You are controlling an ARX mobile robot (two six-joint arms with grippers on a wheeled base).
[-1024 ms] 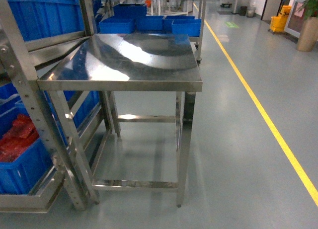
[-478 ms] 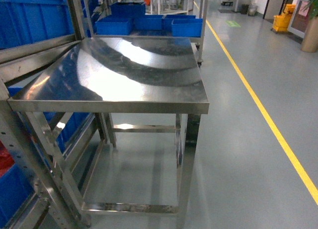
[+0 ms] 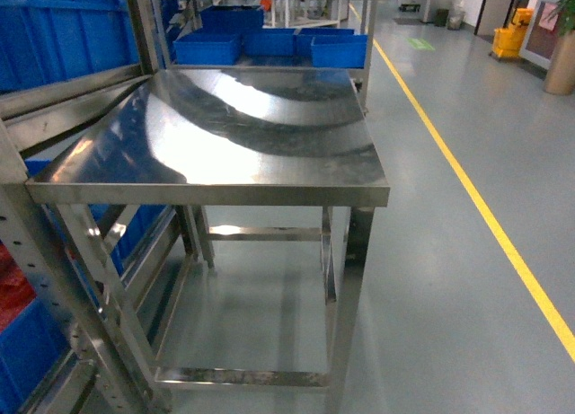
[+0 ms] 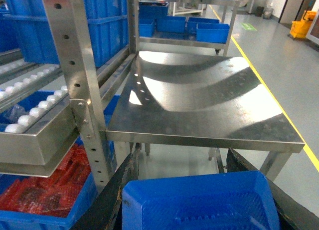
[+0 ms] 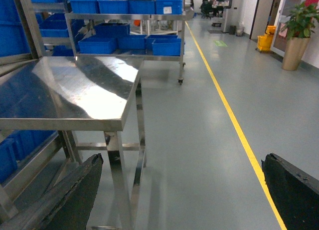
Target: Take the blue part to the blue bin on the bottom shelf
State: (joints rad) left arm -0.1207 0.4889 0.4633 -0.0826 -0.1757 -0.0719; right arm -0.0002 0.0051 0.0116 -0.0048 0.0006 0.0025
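Observation:
The blue part (image 4: 199, 202), a ribbed blue plastic tray-like piece, fills the bottom of the left wrist view, and my left gripper (image 4: 182, 151) is shut on it with a dark finger on each side. On the left a steel rack level with white rollers (image 4: 30, 115) juts out; I cannot tell whether it is the bottom shelf. Under it stands a blue bin (image 4: 45, 217) holding red pieces. My right gripper (image 5: 182, 160) hangs open over bare floor, nothing between its fingers. Neither gripper shows in the head view.
A bare square steel table (image 3: 243, 127) stands straight ahead against the rack's perforated upright (image 4: 82, 90). Behind it a cart carries several blue bins (image 3: 260, 44). A yellow floor line (image 3: 476, 207) runs along the right, with grey floor beside it.
The head view has drawn nearer to the steel table. The rack and its bin of red pieces have slid toward the left edge of the frame.

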